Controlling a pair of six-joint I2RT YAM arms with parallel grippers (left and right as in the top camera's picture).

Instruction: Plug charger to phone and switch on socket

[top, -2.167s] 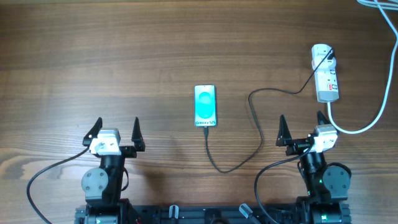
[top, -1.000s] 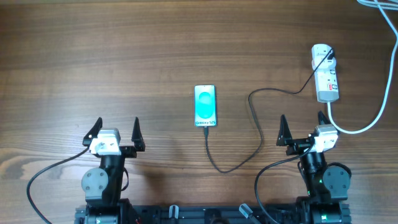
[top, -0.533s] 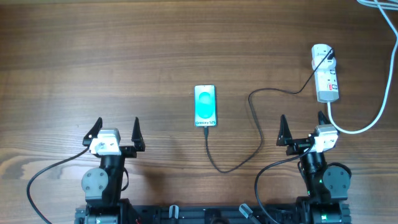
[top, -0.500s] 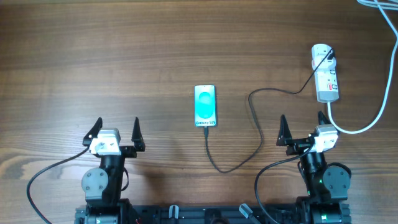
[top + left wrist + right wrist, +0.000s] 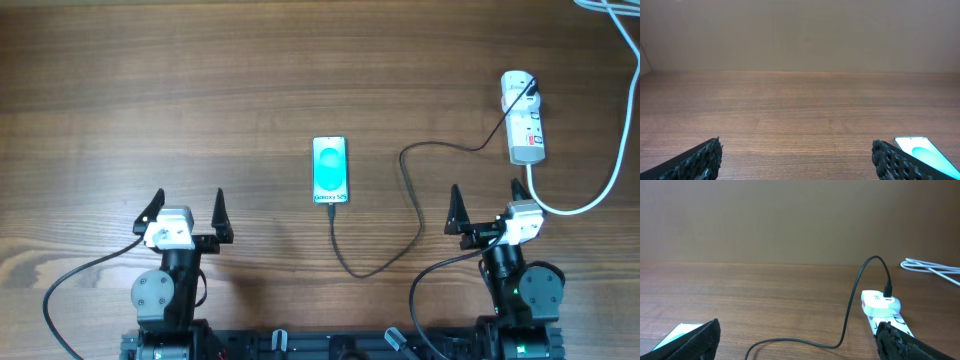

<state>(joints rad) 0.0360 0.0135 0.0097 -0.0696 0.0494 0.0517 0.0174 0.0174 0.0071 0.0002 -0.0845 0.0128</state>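
At the middle of the brown wooden table point(image 5: 150, 90) lies the flat rectangular phone point(image 5: 330, 170) with a cyan screen. Its long axis runs straight away from the robot, and the end with the white text strip faces the arms. Just off that near end sits the small dark connector tip point(image 5: 332, 212) of the thin black charger cable point(image 5: 418, 225), in line with the phone and pointing at its port. From overhead I cannot tell whether the tip is seated or only touching the edge.

From the tip the cable drops toward the robot, curves right, climbs in a loop and ends in the elongated white plastic socket point(image 5: 523, 120) with the red switch. The socket lies at the far right, lengthwise away from the robot, and its thick white cord point(image 5: 590, 200) trails off to the right.

The tip sits between the two arms, level with their fingertips and about equally near each. The black two-finger left gripper point(image 5: 189, 195) has it to its right, and the black right gripper point(image 5: 484, 190) has it to its left. Both grippers hover with jaws spread wide and nothing between them. The cable's slack and the socket are on the right gripper's side, the socket ahead and slightly right of it, so the right arm looks better placed for the switch.
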